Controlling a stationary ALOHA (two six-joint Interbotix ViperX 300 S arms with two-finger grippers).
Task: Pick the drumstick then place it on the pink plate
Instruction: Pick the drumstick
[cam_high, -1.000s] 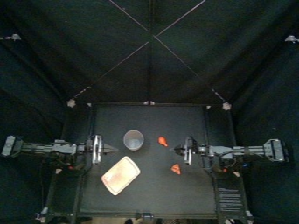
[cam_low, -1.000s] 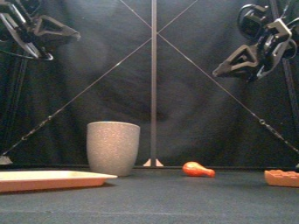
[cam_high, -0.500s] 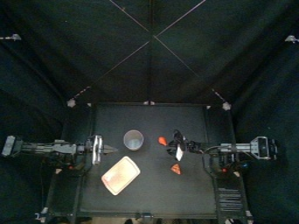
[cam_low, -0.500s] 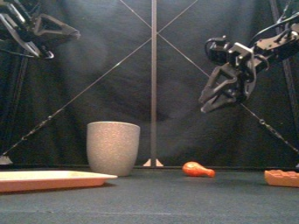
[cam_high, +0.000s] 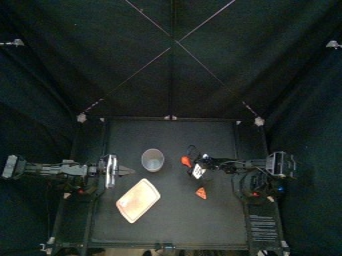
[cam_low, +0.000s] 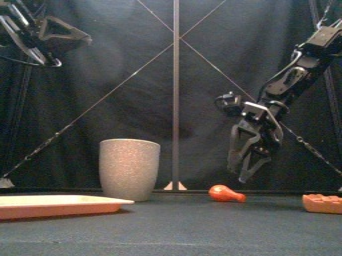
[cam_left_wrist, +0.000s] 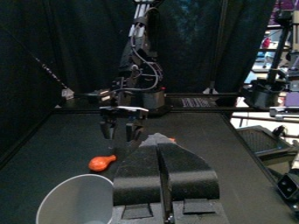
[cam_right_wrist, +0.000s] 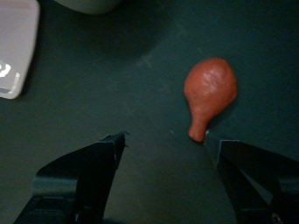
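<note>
The right gripper (cam_low: 246, 172), its jaws spread wide and empty, hovers above the drumstick (cam_low: 225, 193), which lies on the table (cam_low: 174, 216) just beyond those jaws, so the grasp, the carry and the drop onto the pink plate (cam_low: 51, 206), well apart to its side, are all left to do.

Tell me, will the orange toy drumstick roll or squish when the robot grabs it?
The orange toy drumstick looks rounded, fat at one end, so a nudge could probably roll it sideways. Its surface looks smooth and moulded, so likely stiff, maybe slippery. The right gripper, jaws open, would best close on the thick part.
</note>
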